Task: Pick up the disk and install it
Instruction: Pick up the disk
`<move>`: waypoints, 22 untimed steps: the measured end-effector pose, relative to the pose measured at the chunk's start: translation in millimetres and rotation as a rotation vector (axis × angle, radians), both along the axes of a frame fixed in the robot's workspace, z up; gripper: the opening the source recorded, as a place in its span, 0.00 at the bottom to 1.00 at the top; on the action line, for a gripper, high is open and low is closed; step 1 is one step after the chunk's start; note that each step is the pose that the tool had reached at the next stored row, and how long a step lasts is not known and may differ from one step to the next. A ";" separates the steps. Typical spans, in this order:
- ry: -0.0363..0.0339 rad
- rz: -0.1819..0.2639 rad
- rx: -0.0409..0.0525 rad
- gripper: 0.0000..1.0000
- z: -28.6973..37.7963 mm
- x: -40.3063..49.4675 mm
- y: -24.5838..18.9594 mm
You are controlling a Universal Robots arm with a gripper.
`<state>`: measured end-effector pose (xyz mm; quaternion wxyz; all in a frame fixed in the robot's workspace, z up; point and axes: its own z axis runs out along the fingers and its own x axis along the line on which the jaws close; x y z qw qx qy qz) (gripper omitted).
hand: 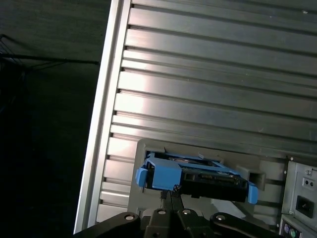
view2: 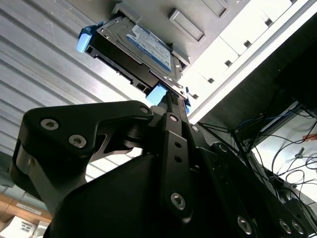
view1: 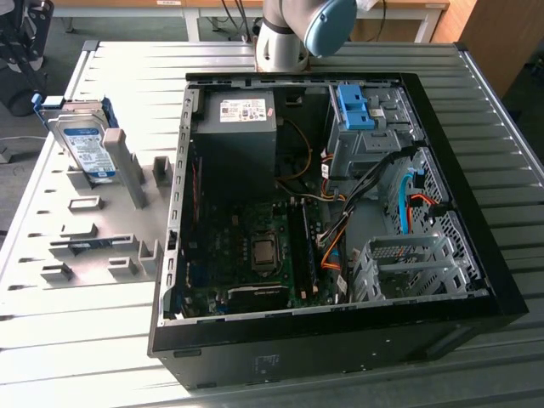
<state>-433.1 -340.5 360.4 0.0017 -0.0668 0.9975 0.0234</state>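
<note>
Ribbed metal slats make up the worktop [view1: 280, 59], on which an open computer case [view1: 340, 357] is laid flat toward the edge at the exterior view's right. A grey fixture [view1: 102, 229] is set beside it, along the edge at the exterior view's left.

The disk [view1: 82, 140] is propped tilted in the far end of that fixture, near the worktop's far corner at the exterior view's left, with its label facing up. It has not yet been lifted.

In both wrist views the gripper [view2: 171, 101] [hand: 168, 192] is aimed at the blue-railed end of the disk [view2: 143, 47] [hand: 198, 176], but is judged to be apart from it. The fingers [view2: 172, 111] are seen drawn together, with nothing held between them.

The approach for the pick-up is judged to be the step in hand. A grasp would call for the fingers to be spread wide enough to span the disk and lined up squarely with its tilted body.
</note>
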 end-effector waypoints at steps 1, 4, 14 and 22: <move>0.0000 0.002 0.0000 0.11 0.0 0.0 0.0; 0.0000 0.009 0.0000 0.11 0.0 0.0 0.0; 0.0000 0.032 0.0000 0.11 0.0 0.0 0.0; 0.0000 0.047 0.0000 0.11 0.0 0.0 0.0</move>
